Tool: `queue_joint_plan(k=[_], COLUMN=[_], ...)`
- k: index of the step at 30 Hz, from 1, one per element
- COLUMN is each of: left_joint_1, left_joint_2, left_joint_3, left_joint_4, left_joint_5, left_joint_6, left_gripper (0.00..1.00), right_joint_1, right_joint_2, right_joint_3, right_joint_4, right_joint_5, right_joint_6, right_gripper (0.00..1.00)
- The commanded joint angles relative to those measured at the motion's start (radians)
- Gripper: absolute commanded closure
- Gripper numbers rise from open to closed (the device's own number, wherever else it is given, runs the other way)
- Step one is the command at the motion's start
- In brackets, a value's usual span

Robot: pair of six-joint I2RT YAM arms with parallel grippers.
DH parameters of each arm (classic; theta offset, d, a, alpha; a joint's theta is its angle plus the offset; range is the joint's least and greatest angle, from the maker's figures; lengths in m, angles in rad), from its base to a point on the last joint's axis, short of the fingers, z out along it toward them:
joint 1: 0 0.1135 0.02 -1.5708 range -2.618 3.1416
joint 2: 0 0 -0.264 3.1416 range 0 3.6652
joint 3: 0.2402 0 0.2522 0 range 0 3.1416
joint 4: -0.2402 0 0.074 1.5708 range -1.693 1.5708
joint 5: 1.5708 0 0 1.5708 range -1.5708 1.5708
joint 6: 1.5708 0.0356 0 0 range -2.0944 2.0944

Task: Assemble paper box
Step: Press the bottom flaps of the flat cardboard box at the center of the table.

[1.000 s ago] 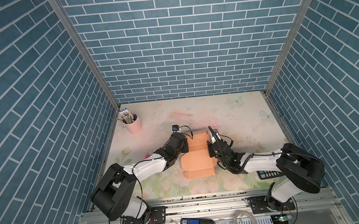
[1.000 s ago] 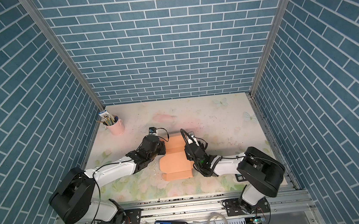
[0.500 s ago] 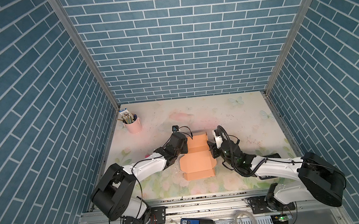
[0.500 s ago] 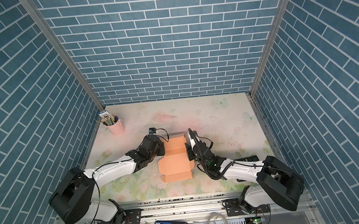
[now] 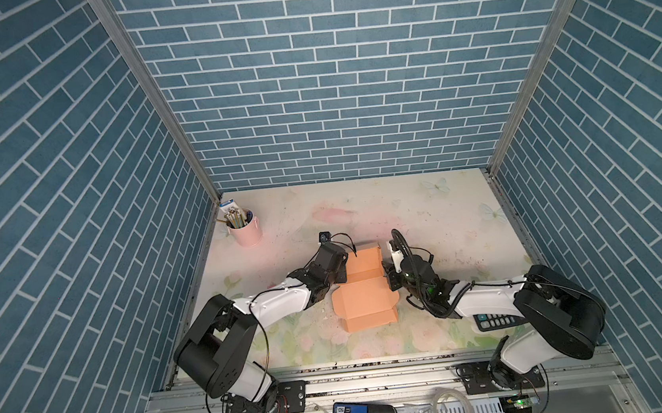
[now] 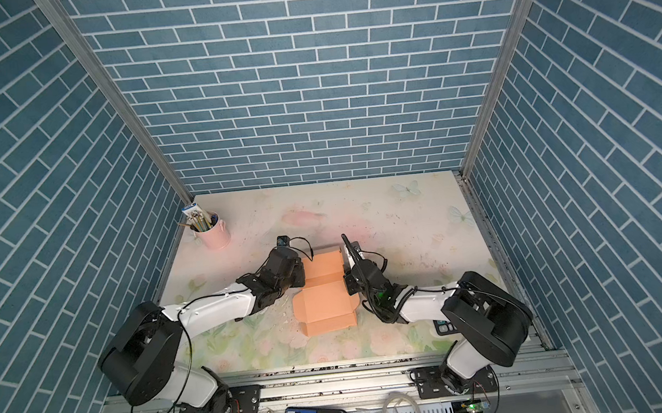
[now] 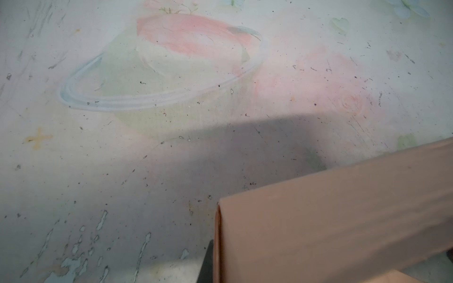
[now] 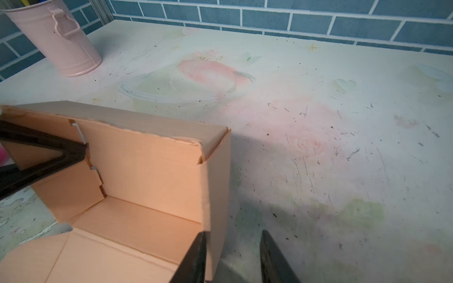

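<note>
In both top views the peach-orange cardboard paper box (image 5: 365,295) (image 6: 324,303) sits part-folded on the pale floral table (image 5: 446,213), midway between its side edges and nearer the front edge. The left wrist view shows one box wall (image 7: 331,227). In the right wrist view the left gripper (image 8: 49,152) is pinched tight on the box's left wall, and the right gripper (image 8: 232,234) straddles the right wall with its jaws apart.

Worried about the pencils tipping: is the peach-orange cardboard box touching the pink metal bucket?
Apart. Both top views show bare table between the peach-orange cardboard box and the pink metal bucket.
</note>
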Motion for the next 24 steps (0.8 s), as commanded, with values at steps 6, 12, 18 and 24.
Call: queue_joint_plan(k=[6, 12, 18, 24], left_joint_1=[-0.007, -0.015, -0.021, -0.021], left_joint_2=[0.016, 0.024, 0.023, 0.026], left_joint_3=[0.030, 0.034, 0.037, 0.047], left_joint_4=[-0.012, -0.008, -0.014, -0.030], left_joint_5=[0.000, 0.000, -0.004, -0.011], left_joint_6=[0.012, 0.009, 0.008, 0.002], left_gripper=[0.95, 0.95, 0.94, 0.90], right_joint_1=[-0.002, -0.005, -0.003, -0.001], right_joint_2=[-0.035, 0.025, 0.097, 0.128], right_joint_3=[-0.002, 0.034, 0.083, 0.109], right_joint_4=[0.064, 0.078, 0.082, 0.070], right_joint_5=[-0.003, 0.020, 0.072, 0.160], right_joint_6=[-0.023, -0.022, 0.007, 0.040], right_gripper=[0.64, 0.66, 0.79, 0.98])
